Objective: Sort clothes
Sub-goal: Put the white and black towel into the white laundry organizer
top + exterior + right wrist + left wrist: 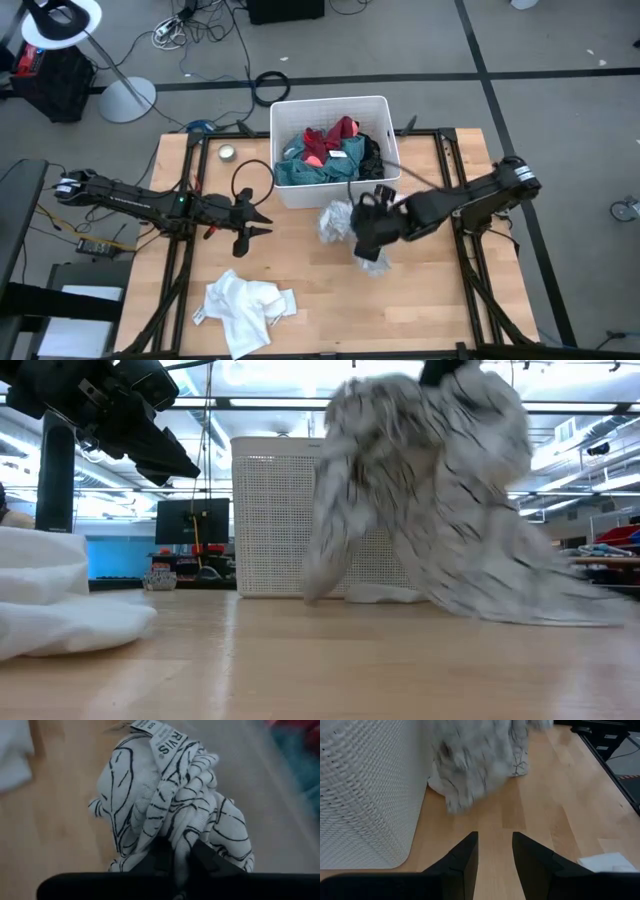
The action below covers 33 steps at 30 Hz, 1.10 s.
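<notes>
Right wrist view: the right gripper (181,857) is clamped on a white garment with black leaf print (170,805), lifted just in front of the white bin (330,150); its sewn label (167,742) reads "RVIS", partly cut off. Red, teal and black clothes (325,150) fill the bin. Plain white clothes (245,308) lie on the table (420,310). The left gripper (495,847) hovers near the bin, fingers apart.

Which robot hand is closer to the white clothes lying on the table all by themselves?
Left. The left gripper hovers over bare table near the plain white garment, open and empty. The right gripper is farther off, near the bin, shut on the leaf-print garment.
</notes>
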Tool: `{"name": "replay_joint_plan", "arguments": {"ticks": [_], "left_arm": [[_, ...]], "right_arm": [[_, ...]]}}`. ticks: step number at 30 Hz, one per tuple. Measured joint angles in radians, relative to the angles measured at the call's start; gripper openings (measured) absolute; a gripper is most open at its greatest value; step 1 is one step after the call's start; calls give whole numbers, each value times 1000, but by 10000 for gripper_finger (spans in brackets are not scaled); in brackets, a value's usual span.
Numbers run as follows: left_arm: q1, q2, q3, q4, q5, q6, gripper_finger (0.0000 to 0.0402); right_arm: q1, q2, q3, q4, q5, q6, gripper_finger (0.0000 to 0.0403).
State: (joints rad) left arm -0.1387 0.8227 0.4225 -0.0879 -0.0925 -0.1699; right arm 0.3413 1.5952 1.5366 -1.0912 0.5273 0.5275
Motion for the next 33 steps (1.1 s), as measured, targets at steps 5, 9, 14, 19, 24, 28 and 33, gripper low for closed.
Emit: {"name": "replay_joint_plan", "arguments": {"ticks": [5,9,14,19,24,28,33], "left_arm": [[0,0,0,14,0,9,126],[0,0,0,16,0,9,126],[0,0,0,15,0,10,126],[0,0,0,15,0,11,126],[0,0,0,16,-1,11,126],[0,0,0,15,-1,12,126],[0,0,0,15,-1,12,126]], "right_arm": [[-60,-8,151,-6,70,-132,22],[-126,-9,258,9,130,-239,22],[-208,-9,375,67,143,-388,22],[-287,-9,473,208,142,-557,22],[-369,-10,524,372,143,-707,21],[-440,-10,527,469,130,-775,21],[-535,-3,527,425,44,-726,21]]}}
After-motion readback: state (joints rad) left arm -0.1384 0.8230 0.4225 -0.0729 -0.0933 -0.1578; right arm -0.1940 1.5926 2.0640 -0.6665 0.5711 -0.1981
